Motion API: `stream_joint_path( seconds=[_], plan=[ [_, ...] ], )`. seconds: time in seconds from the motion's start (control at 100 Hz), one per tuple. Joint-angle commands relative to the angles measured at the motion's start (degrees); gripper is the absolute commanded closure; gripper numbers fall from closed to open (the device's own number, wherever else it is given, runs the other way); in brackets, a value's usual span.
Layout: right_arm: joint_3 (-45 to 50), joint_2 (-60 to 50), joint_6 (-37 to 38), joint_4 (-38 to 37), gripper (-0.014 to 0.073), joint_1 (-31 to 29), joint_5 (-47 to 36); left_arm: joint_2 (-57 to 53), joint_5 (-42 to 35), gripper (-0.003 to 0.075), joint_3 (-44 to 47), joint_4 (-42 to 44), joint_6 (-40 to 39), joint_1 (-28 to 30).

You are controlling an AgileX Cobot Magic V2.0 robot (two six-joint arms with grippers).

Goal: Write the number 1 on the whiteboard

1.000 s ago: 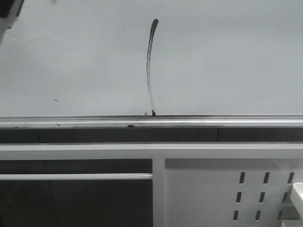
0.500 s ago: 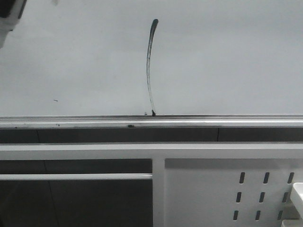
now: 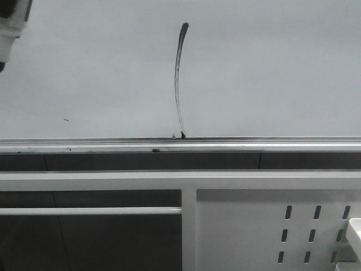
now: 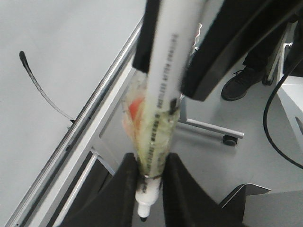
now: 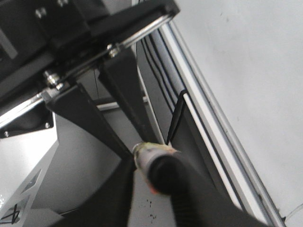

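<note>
The number 1 (image 3: 178, 79) is a thin, slightly curved black stroke on the whiteboard (image 3: 271, 68), running down to the silver rail (image 3: 225, 145). It also shows in the left wrist view (image 4: 40, 87). My left gripper (image 4: 147, 189) is shut on a white marker (image 4: 163, 80) at its tape-wrapped part, tip bare and off the board. My right gripper (image 5: 156, 189) closes on the same marker's (image 5: 149, 158) other end. Its black fingers (image 4: 222, 52) flank the marker body in the left wrist view. Only a white arm part (image 3: 11, 28) shows in the front view.
A white perforated metal panel (image 3: 282, 226) and white frame bars (image 3: 113, 180) stand below the whiteboard's rail. A small dark speck (image 3: 66, 119) is on the board at the left. A wheeled stand leg (image 4: 213, 130), a cable (image 4: 272, 118) and a person's shoe (image 4: 239, 82) are on the floor.
The white arm part at the top left of the front view has shifted slightly down and to the right. The stroke on the board is unchanged.
</note>
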Motion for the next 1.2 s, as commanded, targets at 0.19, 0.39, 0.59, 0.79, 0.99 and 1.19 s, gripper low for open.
stream_joint_path(
  seconds=[0.19, 0.39, 0.59, 0.79, 0.99, 1.19],
  plan=[
    [-2.0, -2.8, -0.8, -0.7, 0.0141, 0.1, -7.5, -0.2, -5.5, 0.074, -1.3, -1.9, -1.8, 0.0],
    [-2.0, -9.0, -0.8, -6.1, 0.0216, 0.1, -7.1, -0.2, -19.2, 0.074, 3.5, -11.1, -1.8, 0.0],
    [-0.7, -17.4, -0.6, -9.4, 0.066, 0.1, 0.4, 0.7, -40.7, 0.074, 10.3, -18.6, -1.8, 0.0],
    [7.0, -28.3, 4.0, -19.4, 0.0649, 0.1, 3.0, 6.7, -55.6, 0.074, 11.2, -20.5, -1.8, 0.0],
    [16.8, -40.0, 20.0, -37.8, 0.0649, 0.1, 3.2, 16.2, -60.1, 0.074, 10.4, -23.0, -2.9, 0.0],
    [23.2, -48.6, 31.4, -47.7, 0.065, 0.1, 6.5, 22.9, -63.2, 0.074, 8.4, -23.0, -4.2, 0.0]
  ],
)
